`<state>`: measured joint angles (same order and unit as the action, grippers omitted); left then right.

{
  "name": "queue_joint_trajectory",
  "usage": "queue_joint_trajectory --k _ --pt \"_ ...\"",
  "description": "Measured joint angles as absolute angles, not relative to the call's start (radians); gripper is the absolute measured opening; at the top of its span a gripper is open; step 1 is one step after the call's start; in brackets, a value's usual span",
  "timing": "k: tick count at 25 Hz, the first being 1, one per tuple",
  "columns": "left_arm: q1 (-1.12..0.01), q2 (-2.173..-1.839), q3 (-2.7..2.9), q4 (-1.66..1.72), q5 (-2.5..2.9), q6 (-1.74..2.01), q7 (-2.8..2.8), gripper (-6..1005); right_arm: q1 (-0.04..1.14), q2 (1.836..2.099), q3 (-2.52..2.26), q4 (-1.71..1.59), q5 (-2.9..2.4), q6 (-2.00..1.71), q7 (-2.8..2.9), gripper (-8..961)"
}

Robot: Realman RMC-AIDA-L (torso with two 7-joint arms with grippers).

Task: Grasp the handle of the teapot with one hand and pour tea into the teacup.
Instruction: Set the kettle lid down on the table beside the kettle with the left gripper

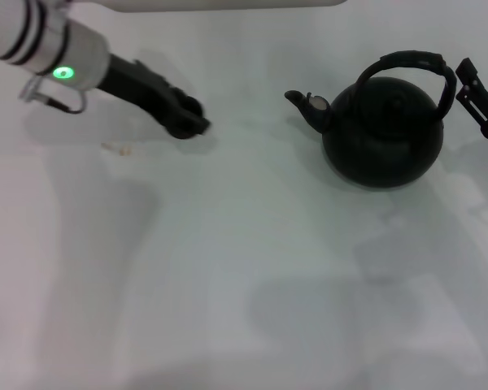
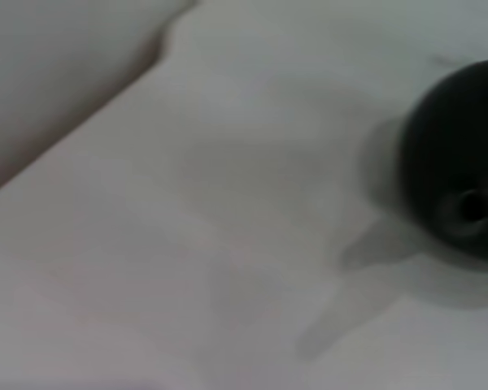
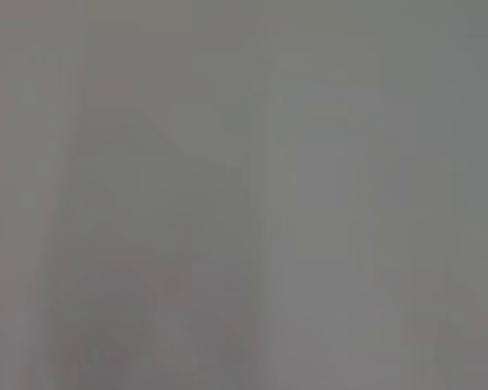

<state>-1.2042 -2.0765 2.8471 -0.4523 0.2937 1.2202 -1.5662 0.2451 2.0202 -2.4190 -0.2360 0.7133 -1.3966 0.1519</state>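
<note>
teapot set upright on the far right of the surface, handle not yet taken.

near stretch of pale surface [image 1: 228, 309] bare of any teacup. farther back, teapot [image 1: 382, 130] standing upright, spout toward the left; probably rigid and weighty if full, smooth on the belly, so best held at the ribbed top of the handle [image 1: 411, 61]. contents hidden; no tea visible. right end effector [image 1: 481, 101] just beside the handle, apart from it, grip state impossible to tell. left end effector [image 1: 187, 120] well apart at far left, low over the surface, grip likewise unclear.
</note>
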Motion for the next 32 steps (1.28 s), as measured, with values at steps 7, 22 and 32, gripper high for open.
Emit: queue_joint_trajectory --k 7,22,32 --pt "-1.263 -2.077 2.847 -0.295 0.368 1.199 -1.563 728 0.245 2.020 -2.419 -0.241 0.713 -1.391 0.152 885" --pt "-1.277 -2.077 2.845 -0.125 0.505 1.146 -1.574 747 0.247 2.021 -2.419 -0.245 0.713 -1.387 0.156 884" --pt "-1.274 -2.080 2.845 -0.105 0.549 1.128 -1.601 759 0.247 2.022 -2.428 -0.246 0.713 -1.387 0.159 885"
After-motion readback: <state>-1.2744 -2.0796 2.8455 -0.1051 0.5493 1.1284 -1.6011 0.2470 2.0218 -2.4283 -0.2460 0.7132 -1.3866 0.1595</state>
